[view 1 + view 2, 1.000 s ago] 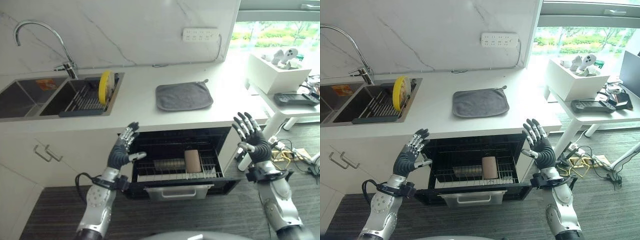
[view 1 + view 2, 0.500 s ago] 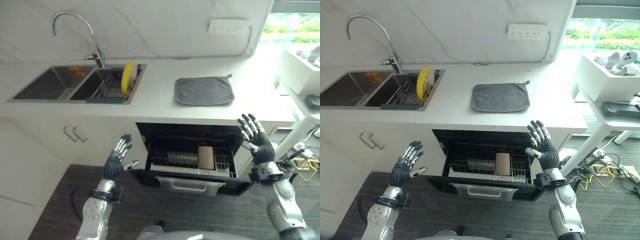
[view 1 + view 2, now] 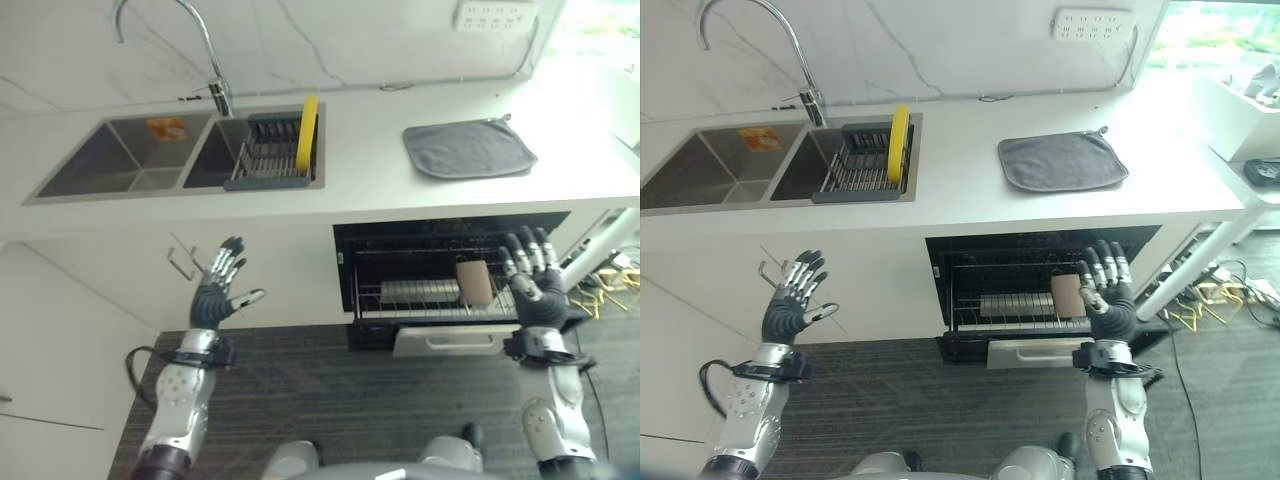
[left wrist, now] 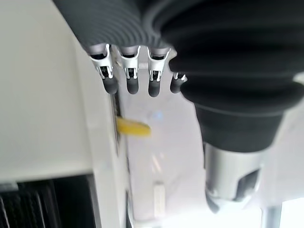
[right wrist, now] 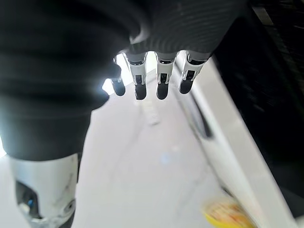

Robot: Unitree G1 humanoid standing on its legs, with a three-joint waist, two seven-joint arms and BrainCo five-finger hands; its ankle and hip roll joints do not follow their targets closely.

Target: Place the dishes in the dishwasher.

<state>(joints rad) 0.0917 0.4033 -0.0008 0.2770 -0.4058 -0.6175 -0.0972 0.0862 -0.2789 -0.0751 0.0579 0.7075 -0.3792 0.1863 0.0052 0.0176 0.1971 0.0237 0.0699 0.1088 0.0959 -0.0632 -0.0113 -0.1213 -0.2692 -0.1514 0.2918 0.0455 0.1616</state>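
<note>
dishwasher [image 3: 1040,285] under the counter [image 3: 970,195] is standing open, a tan cup [image 3: 1067,295] sitting on its rack. i'm seeing a yellow plate [image 3: 899,144] standing upright in the sink rack [image 3: 855,170]. left hand [image 3: 790,305] and right hand [image 3: 1107,295] are hovering, fingers spread, holding nothing. no writing i can read.

On the counter [image 3: 960,180], the sink [image 3: 730,170] lies at 10 o'clock, with a rack [image 3: 855,170] in its right basin and a plate [image 3: 899,158] upright in the rack. The cloth [image 3: 1062,160] lies at 1 o'clock on the counter. Below the counter, the dishwasher [image 3: 1040,290] stands open, with a cup [image 3: 1067,294] in its basket [image 3: 1015,308].
</note>
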